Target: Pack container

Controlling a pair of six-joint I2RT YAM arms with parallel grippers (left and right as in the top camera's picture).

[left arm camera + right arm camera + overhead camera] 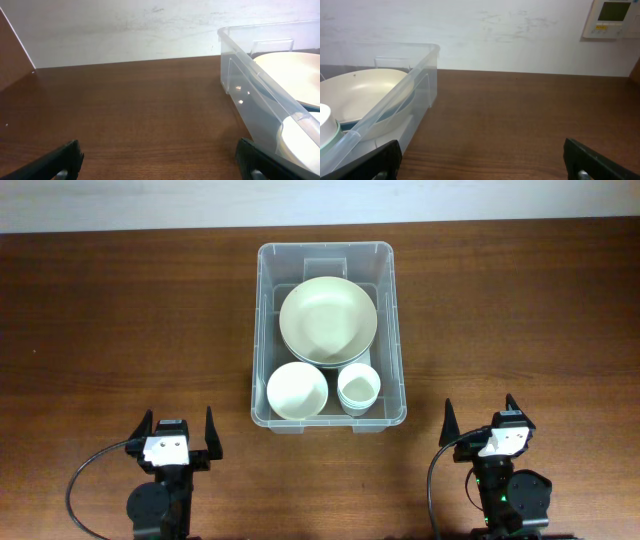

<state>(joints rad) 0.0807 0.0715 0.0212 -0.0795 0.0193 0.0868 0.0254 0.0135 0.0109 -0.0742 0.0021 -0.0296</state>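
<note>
Overhead view: my left gripper (178, 430) sits low at the near table (120, 310) edge, off the container's (262, 330) near-left corner and apart from it. Fingers point toward the far side, jaws spread wide, nothing between them. My right gripper (481, 420) sits off the near-right corner in the same posture, turned slightly, jaws wide and empty. The container stands mid-table, holding a large pale dish (328, 320) at its far end, with a white bowl (298, 390) and a small cup (358, 387) side by side at its near end.

Left wrist view: both fingers (60, 162) show at the lower corners, spread wide over bare wood. The container's left wall (250, 85) stands to my right, untouched.

Right wrist view: fingers (595, 160) spread wide, nothing held. The container's right wall (420, 85) stands to my left, with the dish visible through it. Beyond the container, a wall panel (612, 17) carries a display; its characters are too small to read.
</note>
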